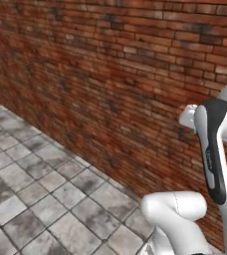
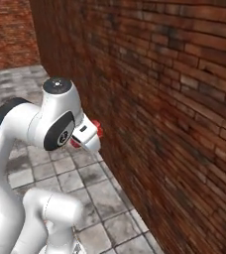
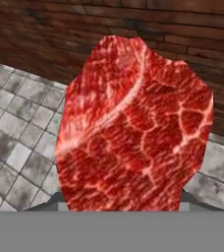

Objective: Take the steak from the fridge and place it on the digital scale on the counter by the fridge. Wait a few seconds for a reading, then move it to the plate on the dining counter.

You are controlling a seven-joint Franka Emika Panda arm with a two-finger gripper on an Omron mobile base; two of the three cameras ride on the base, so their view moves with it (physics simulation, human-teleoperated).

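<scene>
The steak [image 3: 133,128] is up off any surface, held in the tool [image 3: 126,204], whose jaws are wide apart on either side of its lower edge; in the hand view the red marbled slab stands up in front of the camera and hides the fingertips themselves. In the right base view a bit of red peeks out just past the wrist, close to the brick wall [image 2: 174,99], which fits the meat being carried at the end of the arm. All around are only that wall and the grey tiled floor [image 1: 31,189]: no fridge, scale, plate or bench is in sight. My reading is that the pick-up from the fridge is done and the robot is in transit with the load. Whether the weighing has been done cannot be told from here. At the least, the final set-down on the plate at the dining bench is left, and possibly the scale stop and the wait for a reading too.
</scene>
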